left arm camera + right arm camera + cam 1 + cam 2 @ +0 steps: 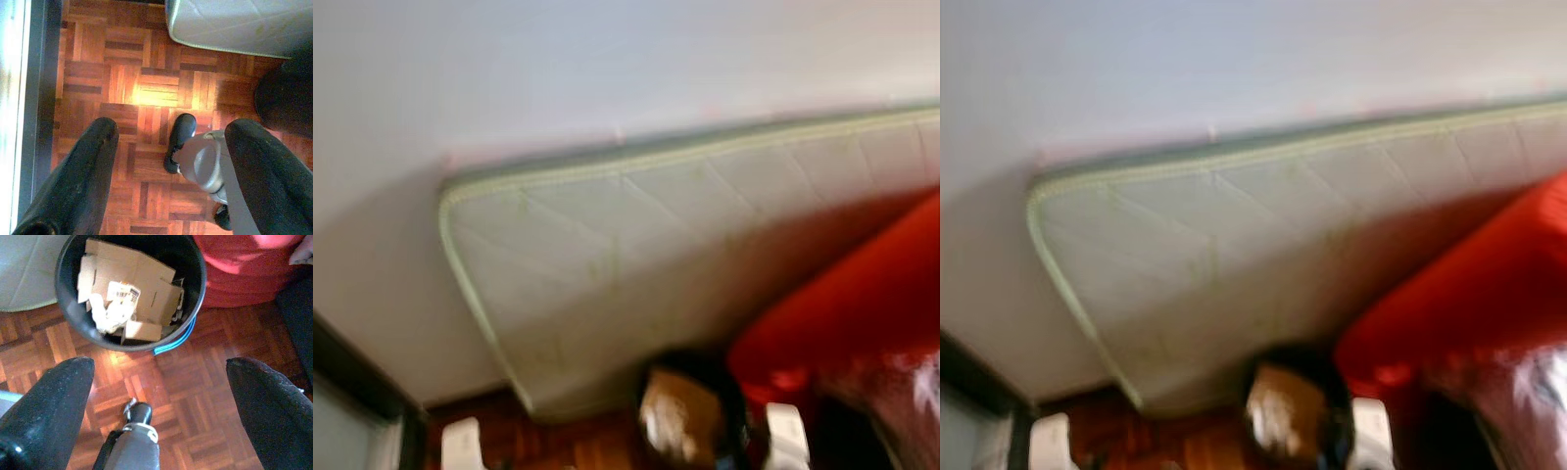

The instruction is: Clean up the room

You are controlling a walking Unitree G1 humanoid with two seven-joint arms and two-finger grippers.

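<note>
Head views are blurry: a white mattress (636, 264) leans on the wall, a red beanbag (862, 294) sits beside it, and a black bin (690, 416) stands below.

Left wrist view: left gripper (171, 171) hangs over the parquet floor (142, 93), fingers spread, holding nothing.

Right wrist view: right gripper (159, 404) is also spread and empty just short of the bin (already holding cardboard scraps (142, 303) and crumpled paper (110, 313)). That stuff looks light and crushable, so I'd pinch an edge. The mattress and beanbag crowd the bin.
</note>
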